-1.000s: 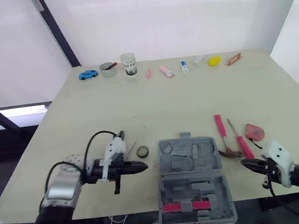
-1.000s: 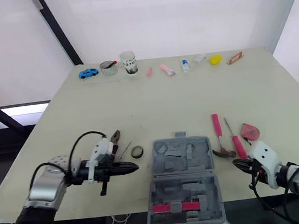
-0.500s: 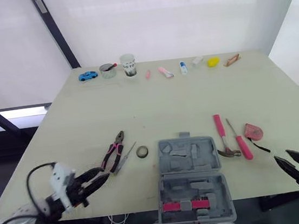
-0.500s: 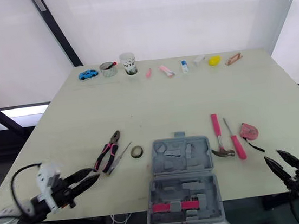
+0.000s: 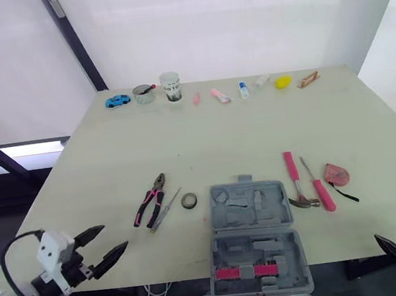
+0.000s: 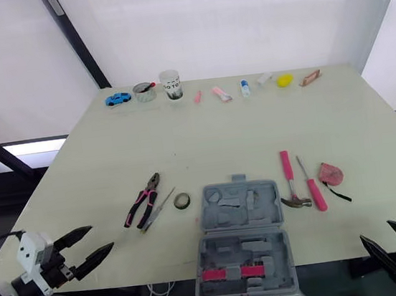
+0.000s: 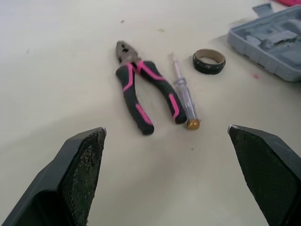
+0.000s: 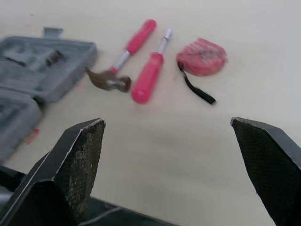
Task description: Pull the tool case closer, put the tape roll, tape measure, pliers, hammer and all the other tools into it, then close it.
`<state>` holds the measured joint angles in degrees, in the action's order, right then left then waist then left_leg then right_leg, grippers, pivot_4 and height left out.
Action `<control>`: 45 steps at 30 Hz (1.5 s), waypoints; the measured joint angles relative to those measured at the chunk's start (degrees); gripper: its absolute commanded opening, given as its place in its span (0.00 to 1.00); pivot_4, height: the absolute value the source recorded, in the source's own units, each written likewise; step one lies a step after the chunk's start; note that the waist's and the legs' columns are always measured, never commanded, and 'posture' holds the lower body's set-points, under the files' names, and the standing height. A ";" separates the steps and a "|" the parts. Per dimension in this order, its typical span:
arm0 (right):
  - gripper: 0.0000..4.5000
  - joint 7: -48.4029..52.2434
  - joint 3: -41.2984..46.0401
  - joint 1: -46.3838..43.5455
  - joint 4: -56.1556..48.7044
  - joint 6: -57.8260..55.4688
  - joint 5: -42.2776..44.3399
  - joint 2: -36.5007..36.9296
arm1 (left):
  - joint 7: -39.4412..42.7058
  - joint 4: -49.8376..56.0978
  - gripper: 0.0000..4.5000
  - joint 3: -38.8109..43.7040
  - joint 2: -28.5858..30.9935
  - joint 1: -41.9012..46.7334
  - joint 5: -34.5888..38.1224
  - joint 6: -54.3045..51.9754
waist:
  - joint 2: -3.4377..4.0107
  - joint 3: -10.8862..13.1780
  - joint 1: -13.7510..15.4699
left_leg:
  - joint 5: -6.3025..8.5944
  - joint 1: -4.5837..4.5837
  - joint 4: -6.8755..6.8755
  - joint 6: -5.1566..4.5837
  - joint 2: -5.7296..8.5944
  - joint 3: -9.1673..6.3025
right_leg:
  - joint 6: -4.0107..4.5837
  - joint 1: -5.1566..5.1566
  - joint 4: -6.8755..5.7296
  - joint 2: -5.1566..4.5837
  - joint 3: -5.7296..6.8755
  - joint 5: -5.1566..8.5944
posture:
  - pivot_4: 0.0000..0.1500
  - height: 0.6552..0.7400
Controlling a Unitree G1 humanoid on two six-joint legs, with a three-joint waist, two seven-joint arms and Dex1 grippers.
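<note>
The grey tool case (image 5: 252, 217) lies open near the table's front edge, with a pink strip in its near half. To its left lie the pink-handled pliers (image 5: 150, 201), a clear screwdriver (image 7: 184, 101) and the tape roll (image 5: 188, 200). To its right are the hammer (image 5: 294, 179), a red screwdriver (image 5: 318, 185) and the red tape measure (image 5: 335, 173). My left gripper (image 5: 115, 237) hangs open and empty over the table's front left part, short of the pliers (image 7: 141, 92). My right gripper (image 5: 389, 230) is open and empty at the front right, short of the tape measure (image 8: 201, 56).
Along the table's far edge stands a row of small items: a blue toy car (image 5: 115, 99), a small bowl (image 5: 143, 92), a white cup (image 5: 170, 85), pink pieces and a yellow object (image 5: 283, 80). A black pole (image 5: 73, 42) slants at the back left.
Both grippers have gone from shut to open. Each arm has drawn back from beside the case, outward and toward the front edge, uncovering the pliers.
</note>
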<state>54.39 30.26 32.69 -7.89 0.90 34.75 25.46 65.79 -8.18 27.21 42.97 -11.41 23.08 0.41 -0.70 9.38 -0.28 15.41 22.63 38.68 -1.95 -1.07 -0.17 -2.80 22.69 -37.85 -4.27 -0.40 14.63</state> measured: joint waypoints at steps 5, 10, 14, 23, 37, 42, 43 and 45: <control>1.00 1.34 -3.36 -1.46 -10.26 -5.92 1.64 6.03 | 2.88 4.58 0.99 -7.08 8.74 5.59 -5.17 0.96 | 0.00 0.00 -0.21 | 0.00 -0.01 -0.04 0.00 0.00 0.12 | 0.02 0.01 0.10 0.00 -0.11 -0.03 | 1.00 1.00; 1.00 1.42 -8.73 -9.26 -14.94 -10.67 2.31 10.38 | 5.83 8.56 0.99 -16.58 14.59 13.30 -9.07 -2.24 | 0.00 0.04 -0.19 | 0.00 0.06 -0.09 0.00 0.00 0.14 | 0.01 0.08 0.13 0.24 -0.01 -0.03 | 1.00 1.00; 1.00 2.14 -12.89 -15.53 -15.95 -12.01 1.85 12.32 | 8.42 12.46 0.99 -24.81 18.79 21.53 -14.56 -3.73 | 0.01 0.06 0.11 | 0.00 0.09 -0.15 -0.01 0.05 0.15 | -0.15 0.08 0.15 0.49 0.18 -0.11 | 1.00 1.00; 1.00 4.22 -20.15 -24.62 -11.13 -10.73 -2.36 12.13 | 16.04 10.08 0.99 -45.37 17.02 41.99 -32.76 -0.79 | -0.11 0.16 0.84 | -0.01 0.16 -0.10 -0.02 0.28 0.17 | -0.27 0.10 0.12 0.75 0.14 -0.14 | 1.00 1.00; 1.00 7.51 -23.05 -30.52 -5.00 -9.31 -4.38 11.85 | 20.00 7.11 0.99 -59.91 5.15 52.79 -52.56 -8.13 | -0.17 0.19 0.90 | -0.01 0.18 -0.01 -0.03 0.28 0.08 | -0.31 0.12 0.00 0.78 0.08 -0.13 | 1.00 1.00; 1.00 7.36 -23.55 -31.31 -4.75 -9.26 -5.27 11.16 | 19.90 4.52 0.99 -61.54 2.80 53.99 -56.19 -9.10 | -0.17 0.19 0.90 | -0.01 0.18 0.01 -0.03 0.28 0.07 | -0.30 0.13 -0.04 0.78 0.08 -0.14 | 1.00 1.00; 1.00 7.37 -23.55 -31.32 -4.75 -9.26 -5.29 11.14 | 19.66 3.99 0.99 -61.67 2.41 53.99 -56.75 -9.00 | -0.17 0.19 0.89 | -0.01 0.18 0.02 -0.03 0.28 0.06 | -0.30 0.12 -0.04 0.78 0.08 -0.14 | 1.00 1.00; 1.00 7.42 -23.55 -31.33 -4.72 -9.26 -5.32 11.14 | 18.90 2.64 0.99 -62.04 1.33 54.08 -57.85 -8.42 | -0.17 0.19 0.92 | -0.01 0.18 0.03 -0.03 0.29 0.06 | -0.30 0.12 -0.05 0.78 0.08 -0.14 | 1.00 1.00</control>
<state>61.80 6.71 1.36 -12.61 -8.36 29.43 36.60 84.69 -5.54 -34.82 44.30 42.67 -34.77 -8.02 -0.87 9.57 0.64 15.40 22.81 38.71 -1.98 -0.78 -0.11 -3.10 22.82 -37.90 -3.49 -0.32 14.49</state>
